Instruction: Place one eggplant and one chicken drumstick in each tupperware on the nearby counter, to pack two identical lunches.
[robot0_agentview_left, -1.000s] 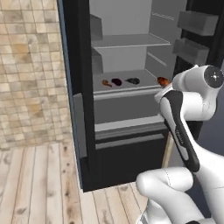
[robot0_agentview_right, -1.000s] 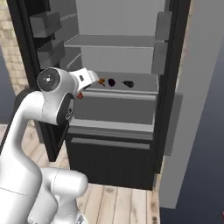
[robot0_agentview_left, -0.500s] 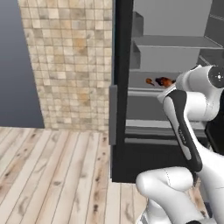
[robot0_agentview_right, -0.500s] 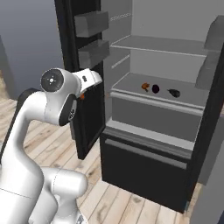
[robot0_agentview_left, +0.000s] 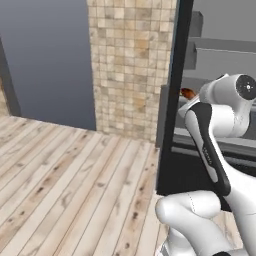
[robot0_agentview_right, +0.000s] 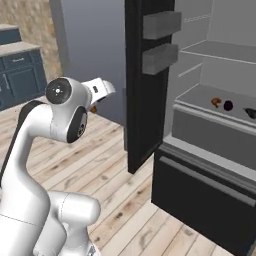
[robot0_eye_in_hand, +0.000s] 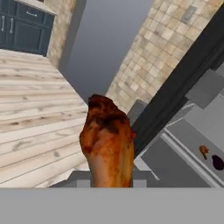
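1. Carrying is the step in hand: the drumstick (robot0_eye_in_hand: 107, 142) sits in the gripper (robot0_eye_in_hand: 111, 183) and stands straight up out of it in the hand view, long axis in line with the fingers, whose tips show on both sides of the meat.
2. Gripper state: closed on the drumstick. The jaws stand about the drumstick's width apart, with a fingertip showing on each side of it.
3. In the right base view the gripper (robot0_agentview_right: 100, 92) is held near the arm's upper joint, left of the open fridge door (robot0_agentview_right: 145, 85).
4. Key relation: no tupperware shows in any view. A blue cabinet (robot0_eye_in_hand: 22, 26) lies far left in the hand view, across the wood floor (robot0_agentview_left: 65, 190); the fridge (robot0_agentview_right: 215, 130) lies right. Judgement: the drop point lies away from the fridge, so the base has to bring the island into view before any release.
5. Remaining stock: a second drumstick (robot0_agentview_right: 216, 102) and a dark eggplant (robot0_agentview_right: 228, 105) rest just beside each other on the fridge shelf (robot0_agentview_right: 200, 97), with another dark item at the right edge.
6. Risk, as a judgement: the tall drumstick could tilt in the grip during travel.
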